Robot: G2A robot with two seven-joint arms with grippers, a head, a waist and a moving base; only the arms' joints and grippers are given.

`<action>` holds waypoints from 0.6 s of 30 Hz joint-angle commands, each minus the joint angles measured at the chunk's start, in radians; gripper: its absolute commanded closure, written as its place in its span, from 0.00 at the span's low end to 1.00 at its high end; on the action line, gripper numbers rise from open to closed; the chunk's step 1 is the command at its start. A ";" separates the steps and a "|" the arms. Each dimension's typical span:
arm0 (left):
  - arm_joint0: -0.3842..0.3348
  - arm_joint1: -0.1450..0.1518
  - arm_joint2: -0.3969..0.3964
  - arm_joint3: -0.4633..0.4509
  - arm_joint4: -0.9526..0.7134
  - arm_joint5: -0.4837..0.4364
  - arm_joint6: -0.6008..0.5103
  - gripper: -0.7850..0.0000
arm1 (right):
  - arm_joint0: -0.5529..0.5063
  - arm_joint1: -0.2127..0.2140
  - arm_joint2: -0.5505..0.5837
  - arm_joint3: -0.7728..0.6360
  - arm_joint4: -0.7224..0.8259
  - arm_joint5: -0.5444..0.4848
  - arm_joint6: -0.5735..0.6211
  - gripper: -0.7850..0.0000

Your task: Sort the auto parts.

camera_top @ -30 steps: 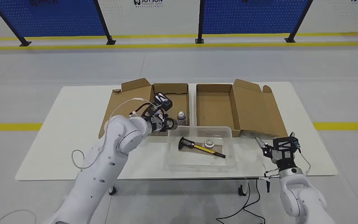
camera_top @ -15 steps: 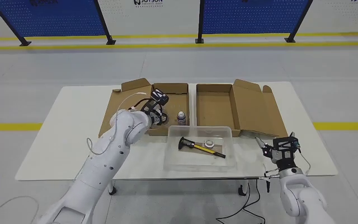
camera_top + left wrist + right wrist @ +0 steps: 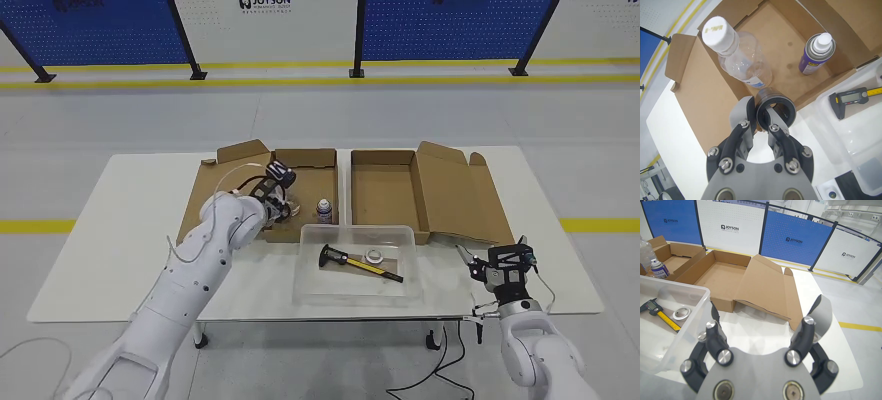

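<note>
My left gripper (image 3: pixel 761 113) is shut on a black ring-shaped bearing (image 3: pixel 778 108), one finger inside its bore and one outside. It hangs over the near wall of the left cardboard box (image 3: pixel 772 37), close to a clear bottle (image 3: pixel 742 58) with a white cap. A purple spray can (image 3: pixel 815 55) stands in the same box. In the top view the left gripper (image 3: pixel 281 195) is over that box (image 3: pixel 310 185), beside the spray can (image 3: pixel 324 210). My right gripper (image 3: pixel 766 309) is open and holds nothing, low over the table's front right corner (image 3: pixel 500 265).
A clear plastic bin (image 3: pixel 400 235) in front of the boxes holds a digital caliper (image 3: pixel 350 262) and a metal ring (image 3: pixel 374 254). The right cardboard box (image 3: pixel 385 195) has nothing in it, its lid flap (image 3: pixel 460 200) lying open toward the right arm.
My left arm has carried the bearing a short way over the left box and lowered it. The right arm has not moved.
</note>
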 commanded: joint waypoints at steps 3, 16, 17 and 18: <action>-0.018 -0.010 0.015 0.054 -0.016 -0.003 0.015 1.00 | 0.000 0.000 0.000 0.000 0.000 0.000 0.000 0.00; -0.065 -0.036 0.051 0.187 -0.039 -0.003 0.049 1.00 | 0.000 0.000 0.000 0.000 0.000 0.000 0.000 0.00; -0.068 -0.037 0.053 0.197 -0.039 -0.002 0.049 1.00 | 0.000 0.000 0.000 0.000 0.000 0.000 0.000 0.00; -0.071 -0.039 0.055 0.204 -0.038 -0.001 0.051 1.00 | 0.000 0.000 0.000 0.000 0.000 0.000 0.000 0.00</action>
